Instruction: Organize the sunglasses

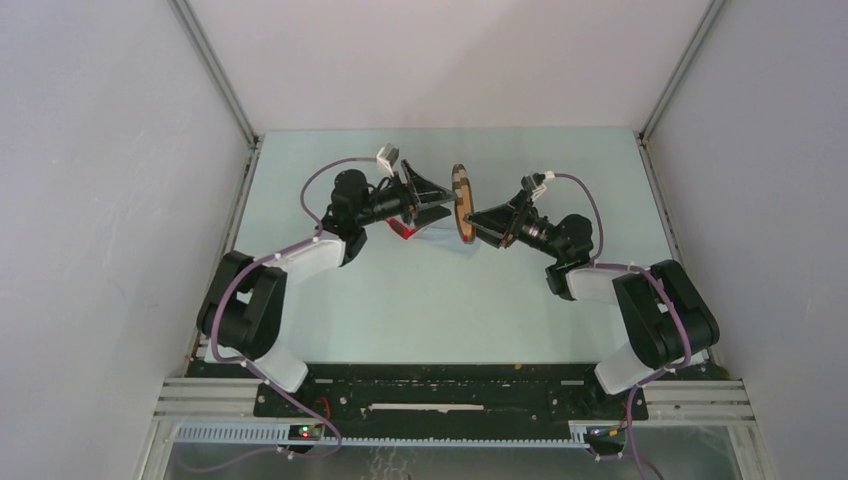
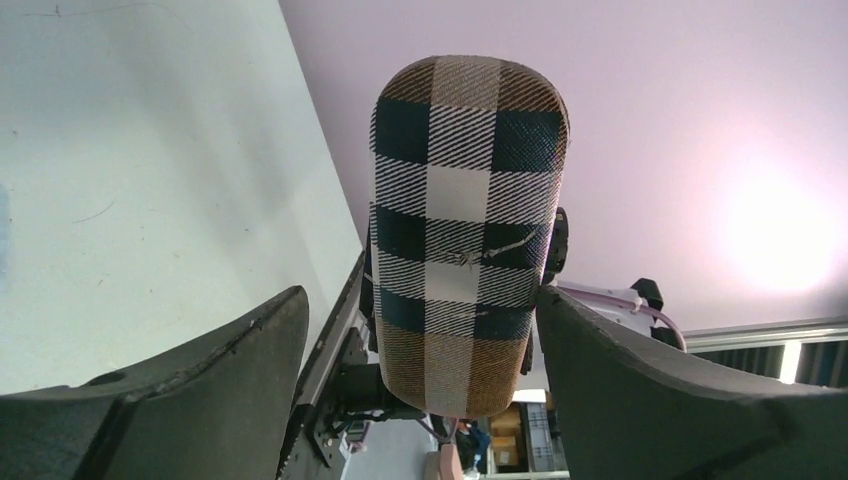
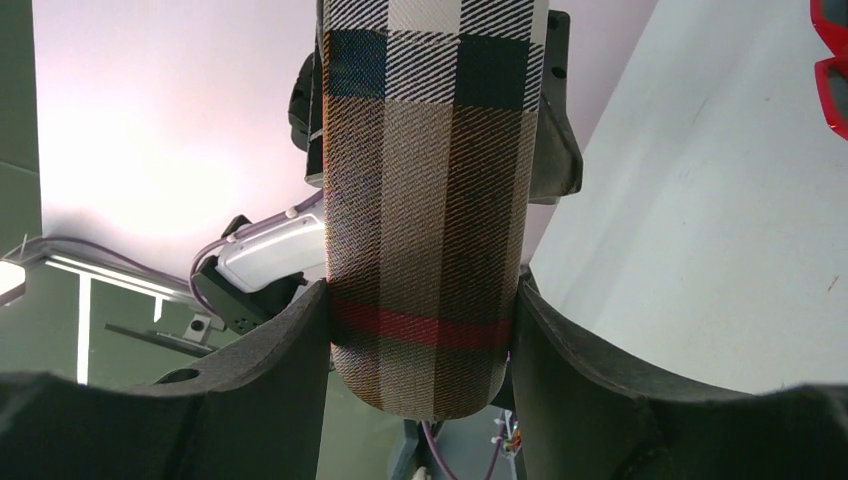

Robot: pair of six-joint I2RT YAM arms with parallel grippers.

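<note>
Sunglasses [image 1: 404,231] on table [image 1: 450,300] by L tool [image 1: 440,198], wide apart; R tool [image 1: 478,218] tight on plaid case [image 1: 462,203].

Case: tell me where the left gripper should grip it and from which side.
Grip the case across its narrow width, on the two long straight sides, coming at its broad face from the robot's left. It stands on edge in the air, the right gripper shut on it from the opposite face; the open left gripper straddles it there. Rounded ends would probably slip.
</note>
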